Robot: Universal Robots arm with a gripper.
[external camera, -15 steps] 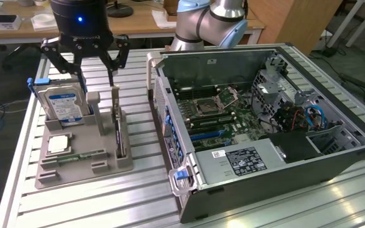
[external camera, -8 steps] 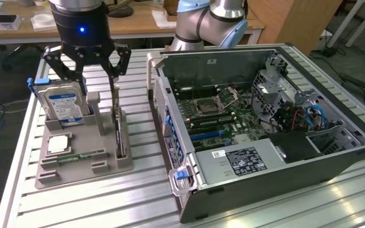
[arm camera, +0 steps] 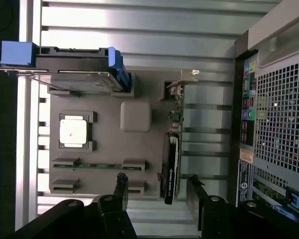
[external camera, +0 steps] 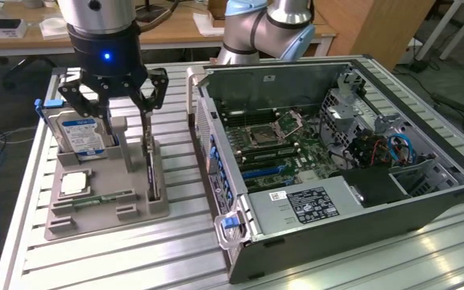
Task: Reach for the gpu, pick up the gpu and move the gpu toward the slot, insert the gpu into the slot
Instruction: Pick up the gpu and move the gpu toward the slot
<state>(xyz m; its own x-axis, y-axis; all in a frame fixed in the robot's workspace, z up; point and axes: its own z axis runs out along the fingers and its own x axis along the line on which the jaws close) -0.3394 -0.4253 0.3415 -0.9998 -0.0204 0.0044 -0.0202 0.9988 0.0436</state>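
The gpu [external camera: 151,166] [arm camera: 171,149] stands on its long edge in a slot of the grey holder [external camera: 111,212] [arm camera: 109,144]. Edge-on it shows as a thin strip: green board, dark cooler bulging on one face, bright metal bracket at one end.

The arm comes down from above with the wrist vertical. The tool [external camera: 121,112] [arm camera: 157,178] points straight down at the holder, with a blue light lit on its body. Its fingers are spread apart and grip nothing.

The gpu is below the tool, in line with the gap between the two fingers and nearer one finger than the other. Neither finger presses on it.

The hard drive [external camera: 83,136] [arm camera: 74,74] stands upright in the holder, out past the other finger. The open computer case [external camera: 337,151] [arm camera: 274,109] is on the gpu's side of the tool, on the slatted tabletop [external camera: 135,257].
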